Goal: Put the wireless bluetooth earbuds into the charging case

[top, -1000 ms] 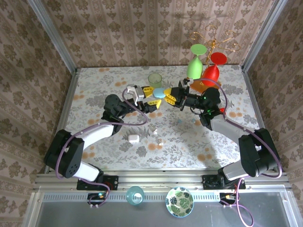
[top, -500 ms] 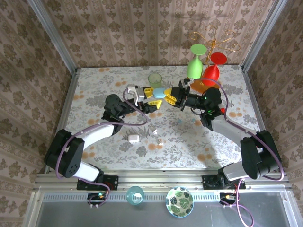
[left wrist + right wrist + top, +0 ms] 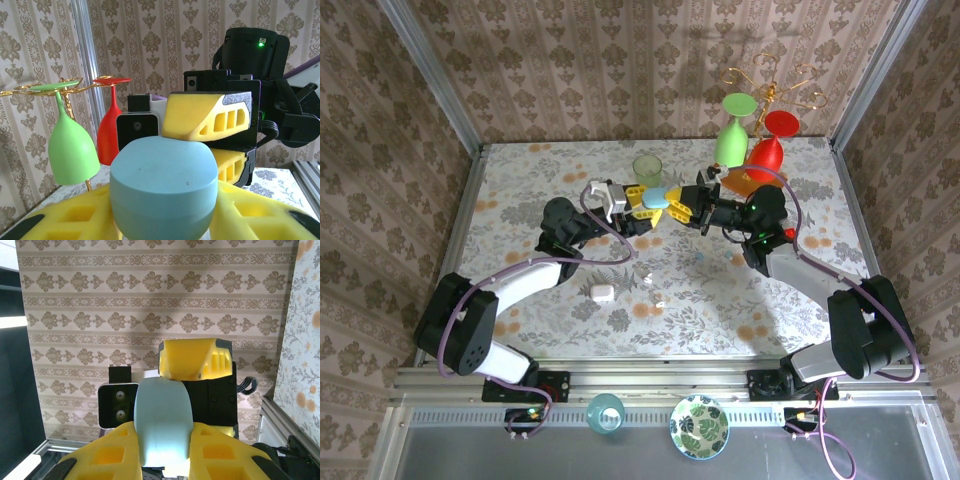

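Step in hand, likely: passing the charging case (image 3: 657,197) from the right gripper to the left. The left gripper (image 3: 641,206) and right gripper (image 3: 682,206) both clamp it, aloft. Earbuds (image 3: 646,279) lie on the counter (image 3: 520,200), near-side of the case. Next: open the right gripper, leaving the case in the left.

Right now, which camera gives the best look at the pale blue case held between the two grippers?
The left wrist view: the pale blue case sits large and close, with its rounded top and side both visible. The right wrist view shows it close too, but as a narrower upright face. The top external view shows it small, from above.
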Tool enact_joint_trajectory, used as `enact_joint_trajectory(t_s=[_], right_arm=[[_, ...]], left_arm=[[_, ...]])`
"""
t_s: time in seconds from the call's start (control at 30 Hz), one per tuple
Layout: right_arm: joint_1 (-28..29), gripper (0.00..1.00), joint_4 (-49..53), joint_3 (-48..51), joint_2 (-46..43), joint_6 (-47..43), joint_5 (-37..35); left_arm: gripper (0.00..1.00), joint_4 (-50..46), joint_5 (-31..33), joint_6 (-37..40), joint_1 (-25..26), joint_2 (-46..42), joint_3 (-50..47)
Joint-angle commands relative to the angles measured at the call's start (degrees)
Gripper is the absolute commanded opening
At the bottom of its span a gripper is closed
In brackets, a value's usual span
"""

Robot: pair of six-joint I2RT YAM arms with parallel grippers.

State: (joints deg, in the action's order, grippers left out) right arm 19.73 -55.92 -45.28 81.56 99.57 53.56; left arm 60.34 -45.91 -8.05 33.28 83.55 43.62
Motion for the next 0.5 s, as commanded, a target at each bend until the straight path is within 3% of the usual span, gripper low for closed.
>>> enact_joint_trajectory(t_s=[0.0, 0.13, 0.37, 0.47], right_arm=[[0.31, 0.0, 0.42, -1.74, -1.38, -1.08, 0.67], [0.34, 0.04, 1.15, -1.74, -1.41, -1.33, 0.62], [-0.41, 0.54, 6.79, -1.75, -4.2, -7.03, -0.38], [-1.22, 0.68, 20.77, -2.98, -8.62, -18.73, -2.24]], left_arm=[[0.38, 0.4, -2.33, -0.63, 0.53, 0.39, 2.0], [0.29, 0.33, -2.72, -0.65, 0.56, 0.38, 2.09], [0.25, -1.82, -2.1, 0.28, 0.35, -0.44, 1.41], [0.25, -4.62, -1.39, -0.19, 0.21, -1.31, 1.11]])
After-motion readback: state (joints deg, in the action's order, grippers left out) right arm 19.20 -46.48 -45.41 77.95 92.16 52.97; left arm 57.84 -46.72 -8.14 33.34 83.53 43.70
